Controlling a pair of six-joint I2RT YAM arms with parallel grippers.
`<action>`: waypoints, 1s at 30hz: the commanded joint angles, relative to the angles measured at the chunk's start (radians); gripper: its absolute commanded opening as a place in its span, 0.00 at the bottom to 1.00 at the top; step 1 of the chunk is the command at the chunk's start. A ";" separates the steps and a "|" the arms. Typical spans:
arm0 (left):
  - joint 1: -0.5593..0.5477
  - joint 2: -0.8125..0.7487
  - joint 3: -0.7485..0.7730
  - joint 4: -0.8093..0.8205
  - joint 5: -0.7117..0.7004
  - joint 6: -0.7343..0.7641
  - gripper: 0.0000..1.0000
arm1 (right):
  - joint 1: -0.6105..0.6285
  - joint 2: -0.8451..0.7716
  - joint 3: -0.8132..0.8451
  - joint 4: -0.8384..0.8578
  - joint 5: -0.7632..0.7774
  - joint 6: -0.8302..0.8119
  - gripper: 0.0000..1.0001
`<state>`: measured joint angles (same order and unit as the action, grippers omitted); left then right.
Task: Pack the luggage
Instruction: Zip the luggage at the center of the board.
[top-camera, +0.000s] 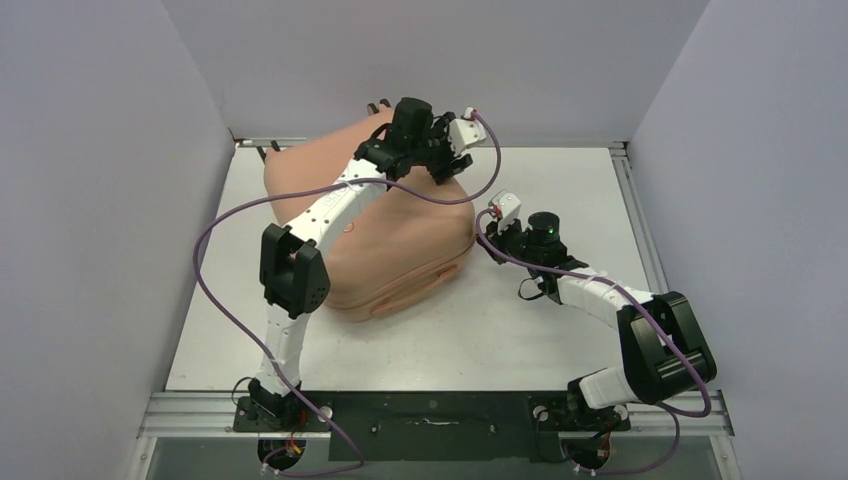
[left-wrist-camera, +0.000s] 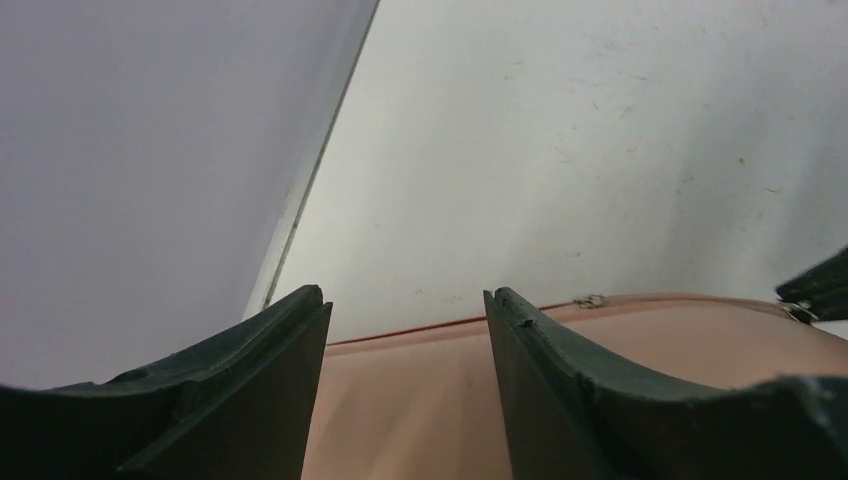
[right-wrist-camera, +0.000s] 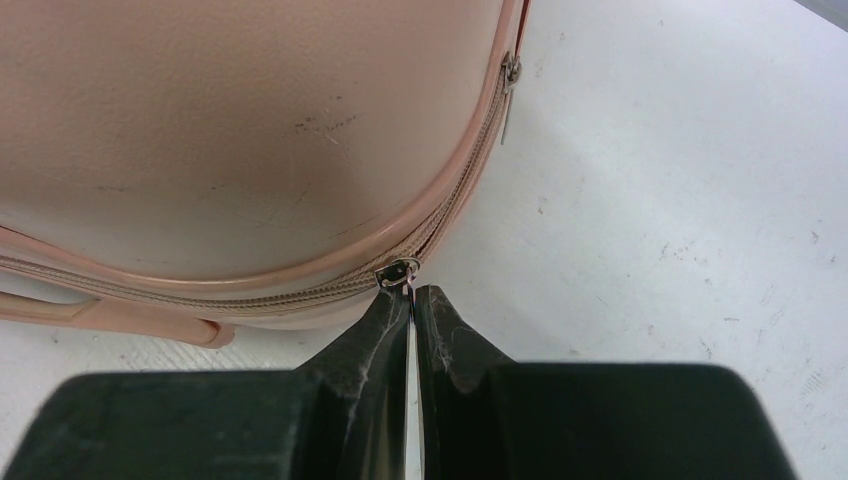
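The salmon-pink luggage lies shut on the white table, its shell filling the centre-left. My left gripper hovers over the luggage's far right end. In the left wrist view its fingers stand apart, open, with only the pink shell below them and nothing between. My right gripper is at the luggage's right corner. It is shut on the metal zipper pull at the curved zip seam of the luggage.
A second zipper slider sits further along the seam, also seen as the small metal slider. The luggage's side handle faces the near edge. Grey walls enclose the table on three sides, with a metal rail along the right.
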<state>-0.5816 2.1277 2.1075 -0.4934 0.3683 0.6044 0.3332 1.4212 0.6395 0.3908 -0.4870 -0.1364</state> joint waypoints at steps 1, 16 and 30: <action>0.013 0.116 0.002 0.013 -0.136 0.062 0.58 | -0.045 -0.033 0.018 0.174 0.070 0.013 0.05; -0.003 0.166 -0.071 0.082 -0.317 0.256 0.23 | -0.065 -0.018 0.024 0.205 0.077 0.025 0.05; -0.014 0.172 -0.193 0.191 -0.355 0.248 0.10 | -0.067 0.040 0.083 0.230 0.137 0.144 0.05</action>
<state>-0.6113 2.2143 2.0106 -0.0704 0.0795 0.8688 0.3195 1.4475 0.6350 0.4335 -0.4931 -0.0338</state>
